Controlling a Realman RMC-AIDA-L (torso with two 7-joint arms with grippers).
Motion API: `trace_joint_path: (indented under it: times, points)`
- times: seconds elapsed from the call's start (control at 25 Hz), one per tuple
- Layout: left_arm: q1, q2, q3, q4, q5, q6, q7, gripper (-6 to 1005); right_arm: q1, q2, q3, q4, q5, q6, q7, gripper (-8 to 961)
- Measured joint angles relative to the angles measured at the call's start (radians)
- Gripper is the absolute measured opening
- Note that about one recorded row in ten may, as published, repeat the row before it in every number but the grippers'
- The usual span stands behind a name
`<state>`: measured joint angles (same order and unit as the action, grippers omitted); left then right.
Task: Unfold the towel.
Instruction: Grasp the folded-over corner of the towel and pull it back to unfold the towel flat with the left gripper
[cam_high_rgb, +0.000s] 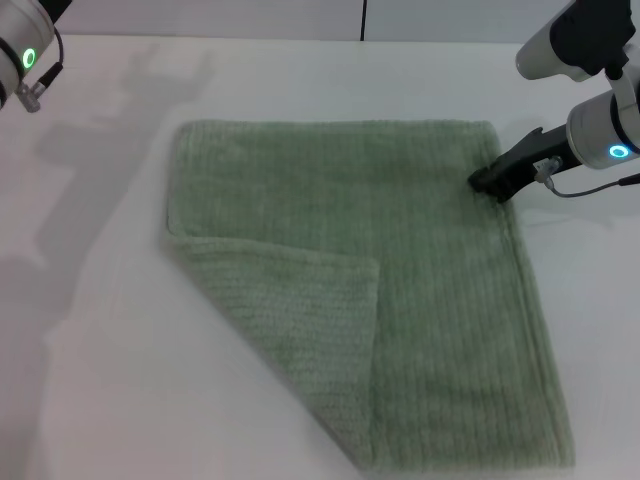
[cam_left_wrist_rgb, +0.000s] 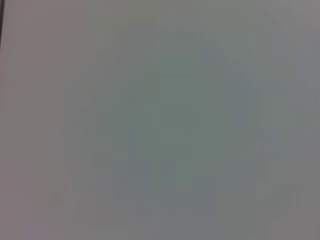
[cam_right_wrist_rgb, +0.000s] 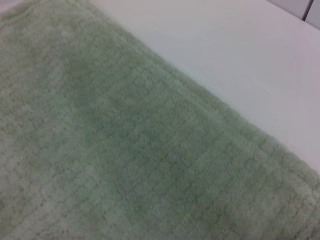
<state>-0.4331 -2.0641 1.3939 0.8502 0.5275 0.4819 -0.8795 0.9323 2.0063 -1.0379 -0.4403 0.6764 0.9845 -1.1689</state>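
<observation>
One towel (cam_high_rgb: 420, 300), corner folded | right gripper (cam_high_rgb: 487, 181) at its edge | left arm (cam_high_rgb: 25, 55) moving

text: none legible | labels: none | brands: none | numbers: none | signs: none

A broad, flat white tabletop with a smooth matte surface (cam_high_rgb: 90, 340) fills nearly the whole head view. Soft grey shadows (cam_high_rgb: 95, 170) lie across its left part. Along the far edge runs a pale grey wall (cam_high_rgb: 250, 18), split by a thin dark vertical seam (cam_high_rgb: 363, 20).
</observation>
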Motion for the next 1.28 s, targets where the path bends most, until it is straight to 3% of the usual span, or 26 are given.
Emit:
trace_joint_path:
  times: [0.12,0.16,0.28,0.32,0.56,0.6,0.76,0.8,0.84,0.88,0.96,1.04,1.28]
  points:
    - [-0.007,-0.002,-0.021,-0.035,0.000,0.069,0.001,818,0.001,0.000,0.000,0.000,0.000,-0.005,0.000,15]
    - [-0.031,-0.002,-0.072,-0.130,0.000,0.228,0.004,817,0.002,0.000,0.000,0.000,0.000,-0.007,0.000,15]
    - [-0.053,0.002,-0.112,-0.220,0.000,0.362,-0.017,813,0.003,0.000,0.000,0.000,-0.001,-0.009,0.000,16]
    - [-0.065,0.015,-0.109,-0.257,0.021,0.461,-0.084,813,0.003,0.000,-0.001,0.000,-0.001,-0.010,0.000,16]
    - [-0.069,0.031,-0.086,-0.254,0.099,0.502,-0.177,813,0.003,-0.001,-0.001,-0.001,-0.003,-0.013,0.000,16]
    - [-0.090,0.052,-0.086,-0.244,0.277,0.525,-0.349,813,0.003,0.000,-0.001,-0.002,-0.003,-0.014,0.000,16]
    - [-0.098,0.060,-0.091,-0.241,0.343,0.532,-0.414,813,0.005,0.001,-0.002,-0.001,-0.003,-0.019,0.000,17]
    - [-0.100,0.075,-0.094,-0.214,0.466,0.546,-0.525,813,0.005,0.001,-0.002,-0.001,-0.003,-0.020,0.000,17]
    - [-0.100,0.075,-0.094,-0.214,0.466,0.546,-0.525,813,0.005,0.001,-0.002,0.000,-0.003,-0.021,0.000,17]
    - [-0.093,0.085,-0.102,-0.175,0.567,0.567,-0.609,813,0.005,0.001,-0.002,0.000,-0.004,-0.021,0.000,17]
    - [-0.093,0.085,-0.102,-0.175,0.567,0.567,-0.609,813,0.005,0.001,-0.003,0.000,-0.007,-0.023,0.000,17]
    - [-0.096,0.097,-0.189,-0.157,0.741,0.681,-0.669,813,0.005,0.001,-0.004,0.000,-0.012,-0.026,0.000,17]
    - [-0.102,0.101,-0.239,-0.126,0.912,0.808,-0.686,812,0.006,0.001,-0.004,-0.001,-0.012,-0.028,0.000,18]
